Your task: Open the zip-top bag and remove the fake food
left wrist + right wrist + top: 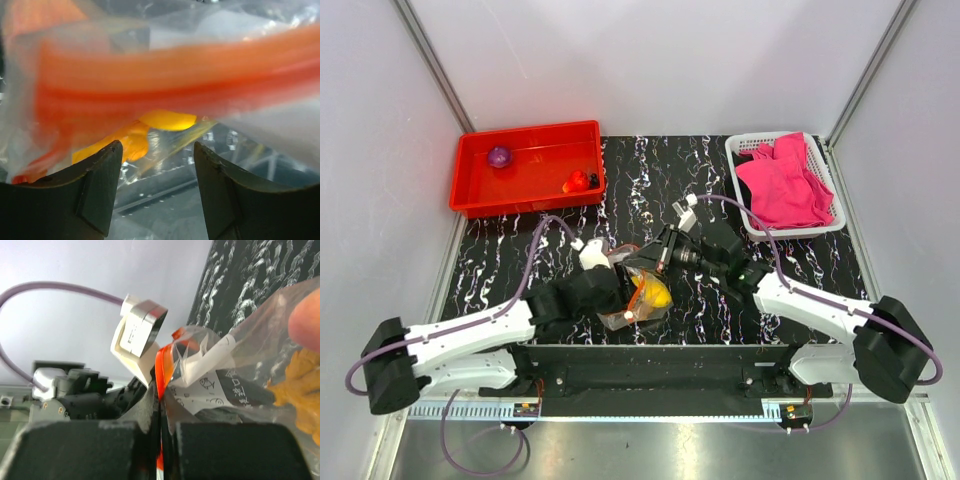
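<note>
The zip-top bag (638, 302) lies near the table's front middle, with a yellow fake food piece (658, 295) showing through it. My right gripper (655, 258) is shut on its orange-red zip strip (161, 365), which runs between the pinched fingers (162, 400). An orange cluster (300, 385) and a peach-coloured ball (306, 320) show through the plastic. My left gripper (626, 288) is at the bag's mouth. In the left wrist view it (157, 160) stands open just below the blurred zip strip (175, 75), with yellow (167, 120) and orange (130, 142) pieces beyond. Only clear plastic shows in the gap.
A red tray (470, 185) at the back left holds a purple piece (499, 156) and a red piece (576, 181). A white basket (745, 150) at the back right holds a pink cloth (785, 185). White walls close in the black marbled table (650, 190).
</note>
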Robot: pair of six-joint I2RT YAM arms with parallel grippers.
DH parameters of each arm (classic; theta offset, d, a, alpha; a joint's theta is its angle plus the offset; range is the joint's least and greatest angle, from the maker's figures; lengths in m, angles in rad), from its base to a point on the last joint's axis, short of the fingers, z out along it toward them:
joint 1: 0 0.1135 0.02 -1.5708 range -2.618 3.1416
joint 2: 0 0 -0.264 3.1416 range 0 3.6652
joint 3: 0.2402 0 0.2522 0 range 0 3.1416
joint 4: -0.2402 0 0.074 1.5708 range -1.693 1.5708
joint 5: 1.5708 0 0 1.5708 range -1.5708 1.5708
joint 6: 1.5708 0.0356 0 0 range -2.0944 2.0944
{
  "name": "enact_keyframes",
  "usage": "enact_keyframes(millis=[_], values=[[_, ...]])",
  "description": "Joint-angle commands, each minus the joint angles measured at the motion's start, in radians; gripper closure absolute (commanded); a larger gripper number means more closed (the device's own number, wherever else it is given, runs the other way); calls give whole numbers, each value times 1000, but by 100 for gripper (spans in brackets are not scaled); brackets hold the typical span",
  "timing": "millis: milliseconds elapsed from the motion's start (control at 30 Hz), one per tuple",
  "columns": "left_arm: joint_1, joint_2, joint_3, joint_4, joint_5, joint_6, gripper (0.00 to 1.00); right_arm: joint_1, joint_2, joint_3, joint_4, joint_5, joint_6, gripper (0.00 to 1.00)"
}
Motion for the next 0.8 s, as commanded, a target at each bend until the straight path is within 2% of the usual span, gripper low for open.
enact_keyframes(millis=[0, 133, 233, 300, 433, 567, 767], values=[[-3, 109, 66, 11, 4, 34, 42, 15, -3, -75, 186, -28, 86, 100], [-3, 163, 61, 65, 1, 10, 46, 15, -28, -105, 171, -20, 91, 100], [-3, 157, 37, 129, -4, -12, 51, 15, -38, -105, 145, -20, 91, 100], [-3, 135, 9, 161, -11, -20, 52, 15, -38, -100, 133, -23, 95, 100], [-3, 80, -29, 211, -25, -38, 52, 15, -9, -24, 35, -53, 40, 100], [-3, 13, -58, 189, -60, -85, 51, 16, 5, 9, -11, -61, 8, 100], [-3, -147, -157, 201, -129, -155, 51, 21, 35, 47, 43, -74, 43, 100]])
